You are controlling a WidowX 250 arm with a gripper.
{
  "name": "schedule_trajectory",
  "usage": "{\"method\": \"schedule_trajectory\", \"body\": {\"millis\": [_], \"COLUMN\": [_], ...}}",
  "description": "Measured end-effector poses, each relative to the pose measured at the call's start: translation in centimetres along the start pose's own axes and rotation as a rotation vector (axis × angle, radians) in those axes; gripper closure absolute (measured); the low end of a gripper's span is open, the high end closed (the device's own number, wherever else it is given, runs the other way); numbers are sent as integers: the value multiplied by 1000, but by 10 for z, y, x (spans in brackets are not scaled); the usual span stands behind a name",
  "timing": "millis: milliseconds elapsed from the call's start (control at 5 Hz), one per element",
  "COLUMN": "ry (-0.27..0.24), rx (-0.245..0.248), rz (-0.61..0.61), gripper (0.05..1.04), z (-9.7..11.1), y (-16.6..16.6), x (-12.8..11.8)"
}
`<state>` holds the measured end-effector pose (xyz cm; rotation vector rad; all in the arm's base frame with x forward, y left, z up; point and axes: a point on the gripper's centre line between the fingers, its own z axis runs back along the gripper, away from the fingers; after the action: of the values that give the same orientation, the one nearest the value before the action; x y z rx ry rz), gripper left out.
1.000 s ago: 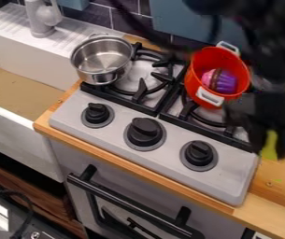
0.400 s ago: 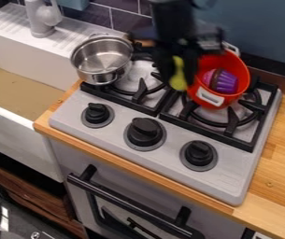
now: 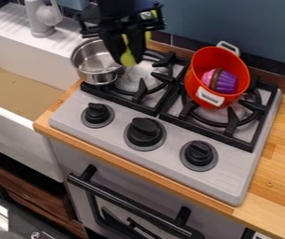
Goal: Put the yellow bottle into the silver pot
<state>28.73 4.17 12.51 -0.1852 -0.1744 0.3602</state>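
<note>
My black gripper [image 3: 125,53] hangs over the right side of the silver pot, shut on the yellow bottle [image 3: 127,58]. The bottle shows between the two fingers, its rounded end pointing down. From this angle it overlaps the pot's right rim; I cannot tell its exact height above the stove. The silver pot [image 3: 95,63] stands upright on the left burner, partly covered by the gripper at its upper right.
On the right burner stands a red pot [image 3: 201,60] with white handles, holding a purple and pink cupcake toy [image 3: 223,81]. A sink [image 3: 19,98] and faucet [image 3: 41,18] lie to the left. Black grates [image 3: 151,109] and knobs [image 3: 145,132] cover the stove.
From the right side of the counter, the gripper has travelled left with the yellow bottle, passing in front of the red pot to the silver pot's right side. Both pots have stayed put.
</note>
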Motion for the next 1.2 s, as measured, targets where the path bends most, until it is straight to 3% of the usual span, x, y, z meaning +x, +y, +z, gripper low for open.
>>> {"method": "schedule_trajectory", "body": {"millis": [200, 800, 1200], "ry": [36, 119, 116], "rx": [-4, 79, 107], "rz": [21, 70, 52], "gripper": [831, 831, 831], "z": [-7, -15, -18], "y": [23, 52, 56], "x": [7, 27, 30]}}
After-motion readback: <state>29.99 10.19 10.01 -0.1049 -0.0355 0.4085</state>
